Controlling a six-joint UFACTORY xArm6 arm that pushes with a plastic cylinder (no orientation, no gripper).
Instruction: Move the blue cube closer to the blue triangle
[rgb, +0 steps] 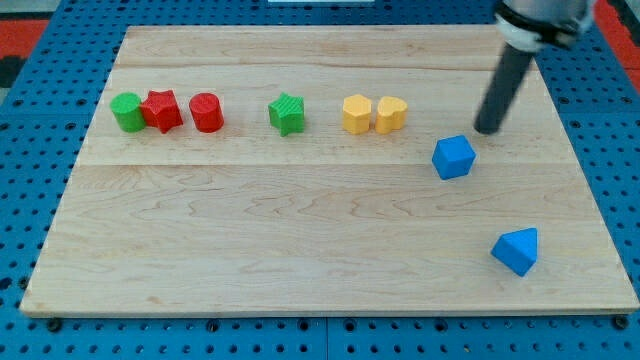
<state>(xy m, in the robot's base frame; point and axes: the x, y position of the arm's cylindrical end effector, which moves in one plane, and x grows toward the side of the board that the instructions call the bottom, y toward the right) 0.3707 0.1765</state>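
Note:
The blue cube (453, 157) sits on the wooden board at the view's right, a little above the middle. The blue triangle (516, 250) lies lower and further right, near the board's bottom right corner, well apart from the cube. My tip (487, 130) is on the board just up and to the right of the blue cube, close to it; I cannot tell if it touches. The dark rod rises from the tip toward the view's top right.
A row of blocks lies across the upper board: a green cylinder (127, 111), a red star (161, 110), a red cylinder (206, 112), a green star (287, 114), a yellow hexagon (357, 114) and a yellow heart-like block (391, 114). The board's right edge (590, 190) is near the triangle.

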